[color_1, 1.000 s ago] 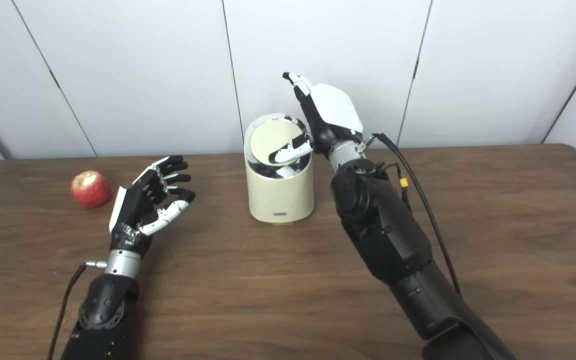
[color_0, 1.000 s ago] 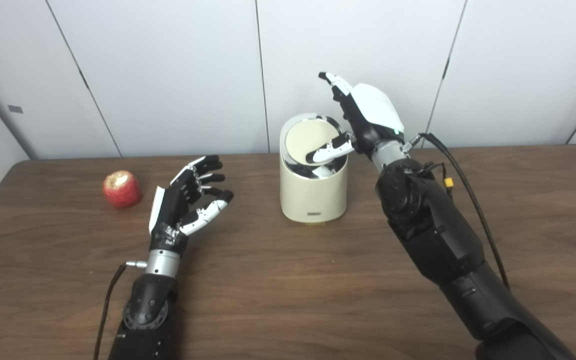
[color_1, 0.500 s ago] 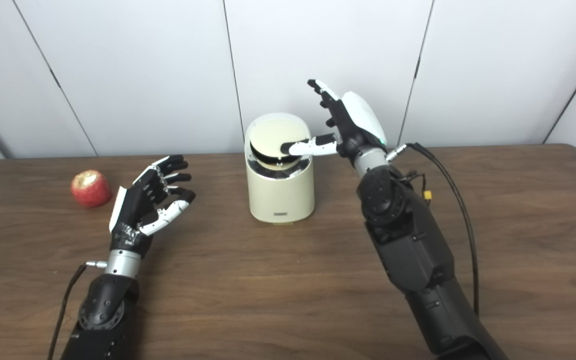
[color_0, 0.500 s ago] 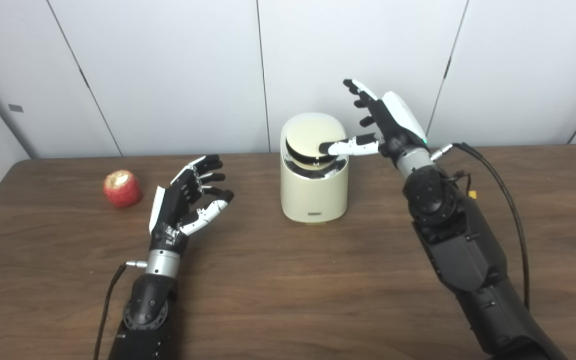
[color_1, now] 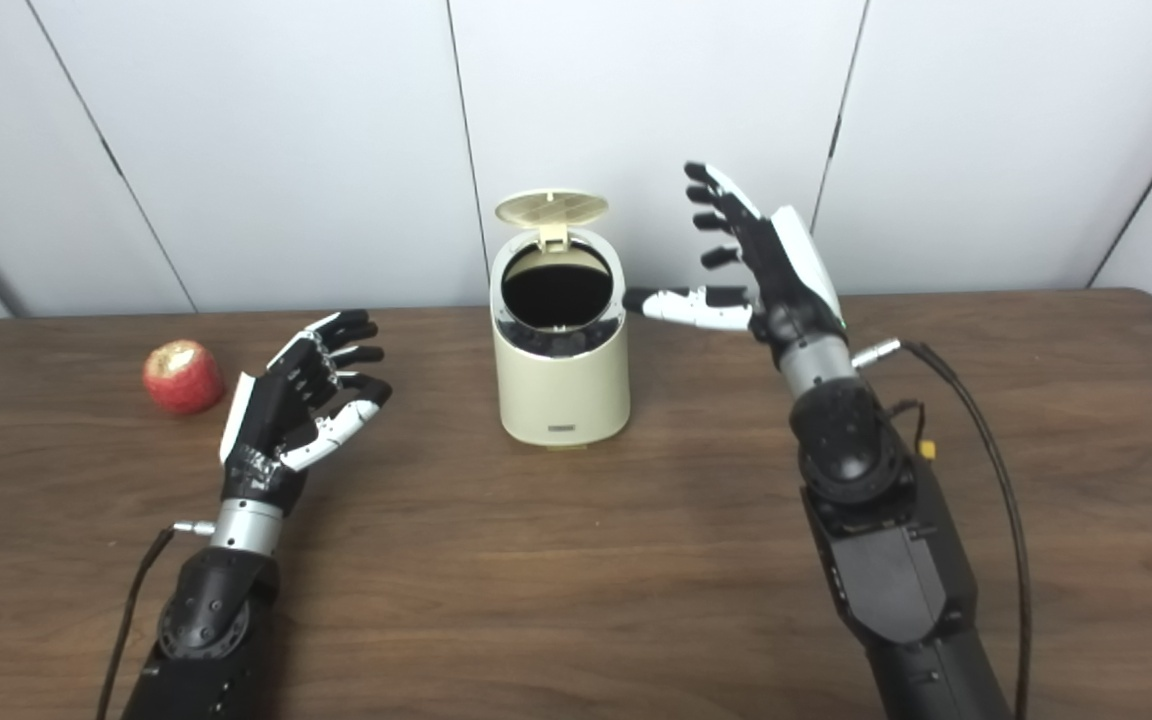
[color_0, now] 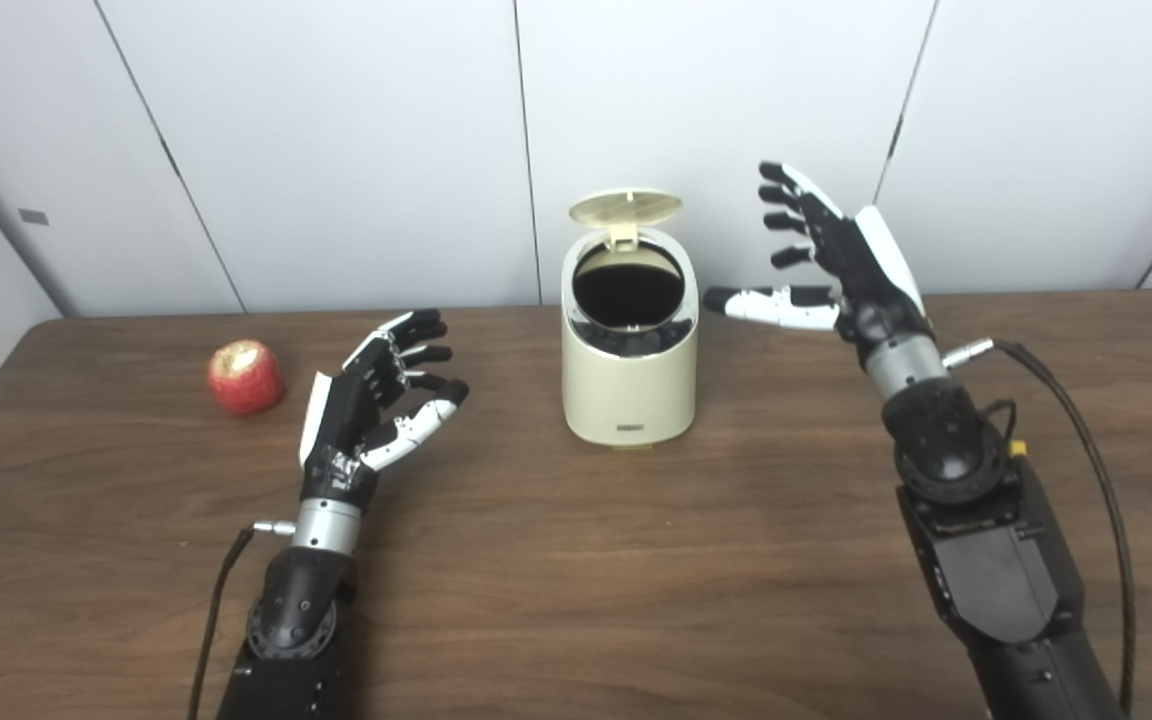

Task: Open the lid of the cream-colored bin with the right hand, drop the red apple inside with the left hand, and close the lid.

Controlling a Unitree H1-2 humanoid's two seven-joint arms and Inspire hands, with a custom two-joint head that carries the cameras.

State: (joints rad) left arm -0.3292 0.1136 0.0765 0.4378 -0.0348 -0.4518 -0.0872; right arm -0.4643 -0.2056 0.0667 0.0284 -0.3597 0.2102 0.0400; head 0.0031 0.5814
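Bin open, both hands empty, apple on the table.

The cream-colored bin [color_0: 628, 385] stands with its lid [color_0: 626, 207] tipped up behind a dark mouth; what is inside cannot be made out. The right hand [color_0: 841, 270] has its fingers spread, thumb tip just beside the rim, apparently clear of it. The left hand [color_0: 373, 403] is loosely spread, the red apple [color_0: 244, 377] to the left of it, apart.
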